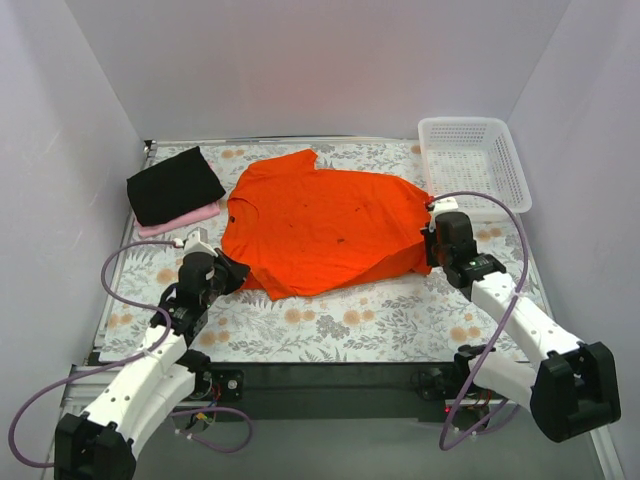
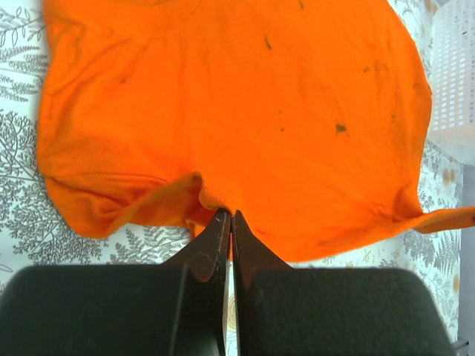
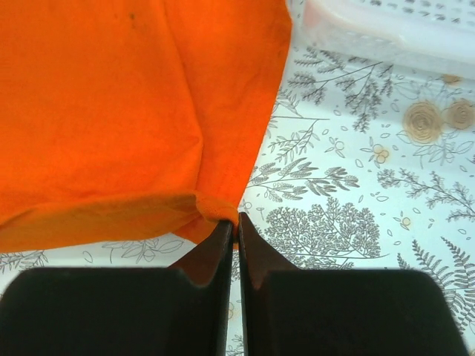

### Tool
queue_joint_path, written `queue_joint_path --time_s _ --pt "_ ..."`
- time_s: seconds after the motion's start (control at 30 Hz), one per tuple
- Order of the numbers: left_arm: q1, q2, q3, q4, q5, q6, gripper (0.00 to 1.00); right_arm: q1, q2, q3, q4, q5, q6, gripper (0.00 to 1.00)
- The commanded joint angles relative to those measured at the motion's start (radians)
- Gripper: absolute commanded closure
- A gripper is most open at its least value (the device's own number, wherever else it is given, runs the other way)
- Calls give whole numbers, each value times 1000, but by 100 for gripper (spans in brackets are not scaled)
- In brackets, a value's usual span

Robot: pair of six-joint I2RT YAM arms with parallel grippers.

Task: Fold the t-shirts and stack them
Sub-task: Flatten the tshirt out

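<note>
The orange t-shirt lies spread on the floral table, its collar toward the left. My left gripper is shut on the shirt's near left edge; the left wrist view shows the cloth pinched at the fingertips. My right gripper is shut on the shirt's right edge; the right wrist view shows the hem bunched at the tips. A folded black t-shirt rests on a folded pale pink t-shirt at the back left.
A white plastic mesh basket stands at the back right, also in the right wrist view. White walls enclose the table on three sides. The floral cloth covers the table.
</note>
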Motion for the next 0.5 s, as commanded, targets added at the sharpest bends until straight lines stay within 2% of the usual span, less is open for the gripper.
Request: queue_joint_path --time_s 0.0,0.17,0.2,0.27,0.3,0.33,0.4,0.43,0.47 --pt "-5 -56 -33 -15 15 -19 100 3 -106 -26 21 96 34 99" --pt "-22 -148 -44 -43 40 -42 100 33 -242 -90 39 64 71 99" --pt "-25 -163 -45 -48 72 -47 100 44 -277 -102 44 63 77 90" --pt "-39 -211 -42 -52 84 -54 86 76 -304 -132 47 101 94 73" --pt "-44 -225 -41 -63 98 -58 75 101 -319 -138 47 118 96 66" --pt "-48 -240 -27 -72 104 -62 62 110 -327 -139 45 136 97 64" --pt "-50 -283 -9 -98 112 -62 49 122 -351 -136 45 179 100 58" --pt "-50 -297 13 -109 109 -61 40 130 -364 -135 45 188 102 57" --pt "-50 -317 27 -127 104 -58 36 132 -374 -133 47 198 102 55"
